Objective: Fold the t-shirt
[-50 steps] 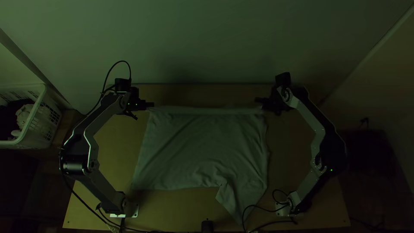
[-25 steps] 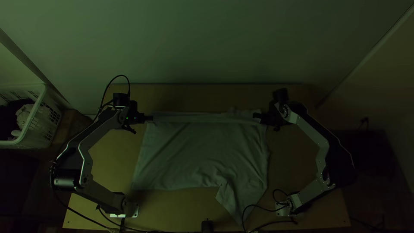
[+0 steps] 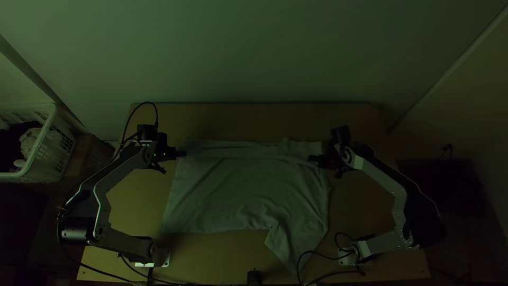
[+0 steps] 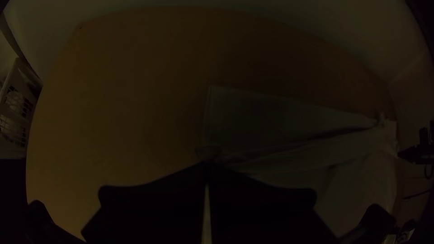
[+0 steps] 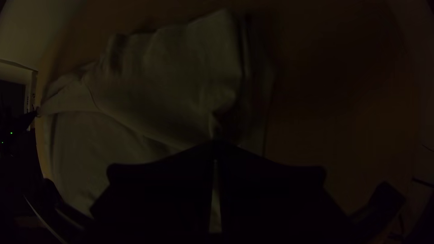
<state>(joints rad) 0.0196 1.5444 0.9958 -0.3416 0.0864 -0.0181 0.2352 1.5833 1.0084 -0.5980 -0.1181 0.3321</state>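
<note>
The pale t-shirt (image 3: 243, 185) lies on the table, a band along its far side held up by both grippers and a corner trailing toward the near edge at right. At its far left side my left gripper (image 3: 181, 153) is shut on the cloth; in the left wrist view the left gripper (image 4: 207, 165) pinches a gathered bit of the shirt (image 4: 289, 122). My right gripper (image 3: 315, 159) stands at the far right side, and in the right wrist view the right gripper (image 5: 216, 143) is shut on a fold of the shirt (image 5: 172, 81).
A white basket (image 3: 50, 143) with cloth in it stands left of the table (image 3: 238, 119). Cables (image 3: 323, 274) run along the near edge at right, and a small black object (image 3: 254, 277) sits at the near edge's middle. A wall rises behind the far edge.
Both grippers have come toward the near edge, bringing the held band of the shirt with them. Beyond that band, more cloth now shows on the far side. The near part of the shirt has stayed put.
</note>
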